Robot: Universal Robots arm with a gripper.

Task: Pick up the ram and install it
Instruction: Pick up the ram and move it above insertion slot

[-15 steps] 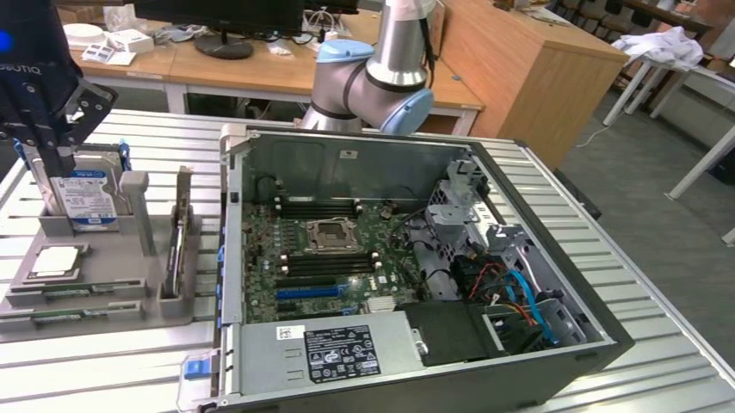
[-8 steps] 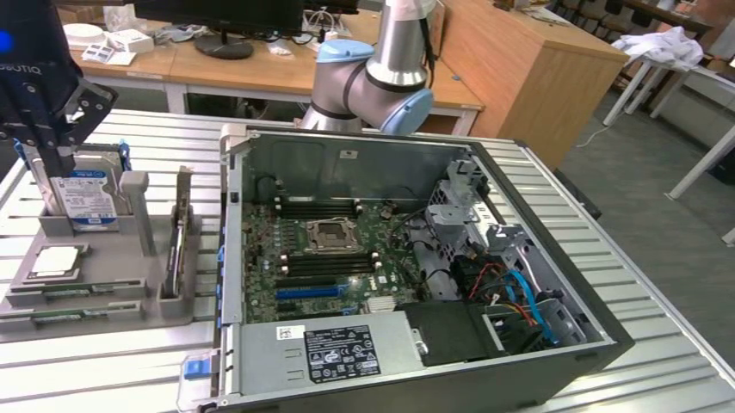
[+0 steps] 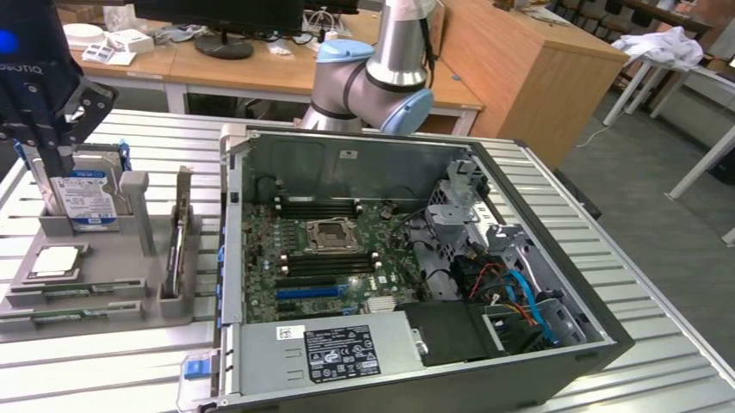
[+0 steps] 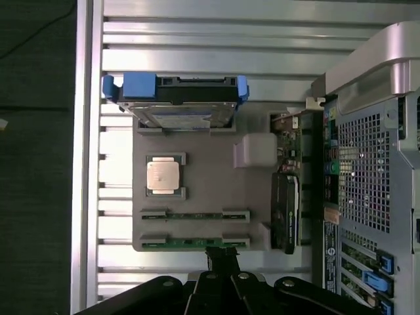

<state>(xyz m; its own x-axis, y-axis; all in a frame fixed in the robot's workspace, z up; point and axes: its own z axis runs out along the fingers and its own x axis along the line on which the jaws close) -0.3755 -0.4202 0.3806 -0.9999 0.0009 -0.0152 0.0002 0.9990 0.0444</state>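
- Gripper: hanging over the grey tray, fingers pressed together and grasping nothing.
- Ram: lying flat in the tray's outermost slot, on the side away from the hard drive. In the wrist view the fingertips are showing just beside it.
- Second ram stick: lying parallel in the next slot, between the first stick and the processor chip.
- Hard drive: standing on edge in its blue-tabbed bracket at the tray's far end.
- Expansion card: standing upright along the tray side nearest the case.
- Computer case: lying open on the slatted metal table, exposing the motherboard.
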